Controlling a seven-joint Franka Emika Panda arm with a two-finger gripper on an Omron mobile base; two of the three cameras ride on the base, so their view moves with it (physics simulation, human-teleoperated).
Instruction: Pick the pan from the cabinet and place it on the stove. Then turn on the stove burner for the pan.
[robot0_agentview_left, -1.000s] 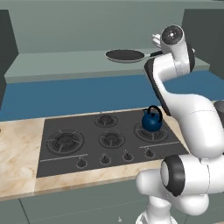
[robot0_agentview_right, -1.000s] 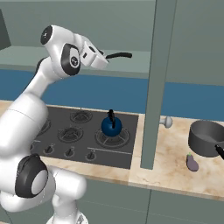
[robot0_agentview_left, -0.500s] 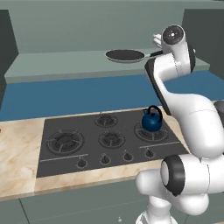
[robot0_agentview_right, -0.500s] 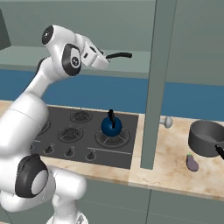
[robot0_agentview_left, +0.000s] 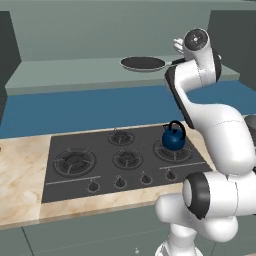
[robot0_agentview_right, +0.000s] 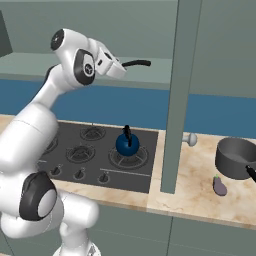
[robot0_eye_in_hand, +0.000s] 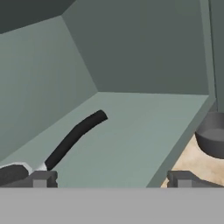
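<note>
Pan (robot0_agentview_left: 143, 63) on open cabinet (robot0_agentview_left: 75, 75) shelf above stove (robot0_agentview_left: 122, 160).

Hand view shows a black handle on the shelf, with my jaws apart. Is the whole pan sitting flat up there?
Observer: Yes, the pan lies flat on the cabinet shelf, with its handle toward the arm.
Operator: Is the left burner free for it?
Observer: Yes, nothing stands on the large left burner.
Operator: Anything else on the stove?
Observer: A blue kettle stands on the right-end burner of the stove.
</note>
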